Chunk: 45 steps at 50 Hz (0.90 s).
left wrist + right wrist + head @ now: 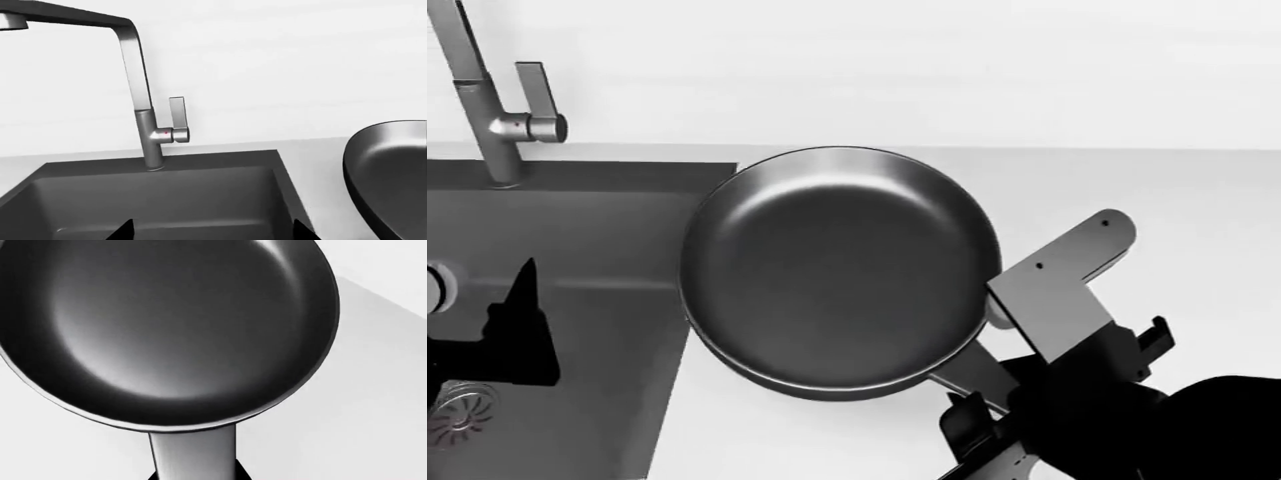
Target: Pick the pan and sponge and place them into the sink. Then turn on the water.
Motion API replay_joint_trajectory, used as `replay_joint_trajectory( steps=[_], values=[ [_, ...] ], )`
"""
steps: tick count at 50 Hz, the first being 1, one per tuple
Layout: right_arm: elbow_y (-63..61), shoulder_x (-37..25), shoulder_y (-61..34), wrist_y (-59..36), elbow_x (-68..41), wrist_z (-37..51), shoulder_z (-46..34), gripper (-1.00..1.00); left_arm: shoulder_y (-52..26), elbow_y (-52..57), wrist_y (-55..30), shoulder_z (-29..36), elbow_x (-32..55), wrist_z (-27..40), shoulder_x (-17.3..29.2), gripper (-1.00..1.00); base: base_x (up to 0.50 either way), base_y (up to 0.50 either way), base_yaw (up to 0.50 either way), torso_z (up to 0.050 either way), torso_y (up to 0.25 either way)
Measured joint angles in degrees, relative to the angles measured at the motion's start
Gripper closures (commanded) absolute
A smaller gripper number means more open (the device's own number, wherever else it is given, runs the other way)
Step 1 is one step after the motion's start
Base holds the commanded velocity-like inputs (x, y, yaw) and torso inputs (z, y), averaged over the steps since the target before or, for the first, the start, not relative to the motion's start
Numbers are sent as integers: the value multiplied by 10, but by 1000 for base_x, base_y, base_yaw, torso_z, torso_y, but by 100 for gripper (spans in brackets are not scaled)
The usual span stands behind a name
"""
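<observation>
From my left wrist I look over the sink (160, 195), a deep matte dark basin, with the faucet (143, 100) standing at its back rim and its lever (177, 120) upright beside the stem. A small red mark sits on the lever hub; I can read no writing or brand anywhere. No water runs from the spout. The two dark tips of my left gripper (213, 231) stand apart over the basin, holding nothing. The pan (390, 175) pokes in beside the sink's edge.

From my head, the pan (841, 270) sits by the sink's (561, 300) right rim, its edge overlapping that rim; whether it rests on the counter (1174, 200) or hangs lifted, I cannot tell. Its handle (974, 368) runs toward my right gripper (988, 420), which sits at the handle's end. My left gripper (507, 340) hovers low over the basin. I see no sponge.

From my right wrist, the pan (167, 330) fills the view and its handle (193, 455) runs straight back to me. The fingers just show on either side of the handle, so I can tell that my right gripper is clamped on it.

I judge the pan stiff, fairly heavy and front-weighted, with a glossy, slippery inside, so the handle is the place to grip, firmly.
</observation>
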State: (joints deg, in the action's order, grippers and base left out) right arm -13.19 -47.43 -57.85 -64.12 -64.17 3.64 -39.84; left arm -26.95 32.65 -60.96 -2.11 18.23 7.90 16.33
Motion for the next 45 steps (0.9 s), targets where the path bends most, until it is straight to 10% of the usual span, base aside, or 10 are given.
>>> replay_joint_trajectory(
  steps=[45],
  values=[
    [-2, -1, 0, -4, -5, 3, -10, 100, 13, -2, 11, -5, 10, 6, 8, -100, 0, 500, 0, 0, 2]
  ],
)
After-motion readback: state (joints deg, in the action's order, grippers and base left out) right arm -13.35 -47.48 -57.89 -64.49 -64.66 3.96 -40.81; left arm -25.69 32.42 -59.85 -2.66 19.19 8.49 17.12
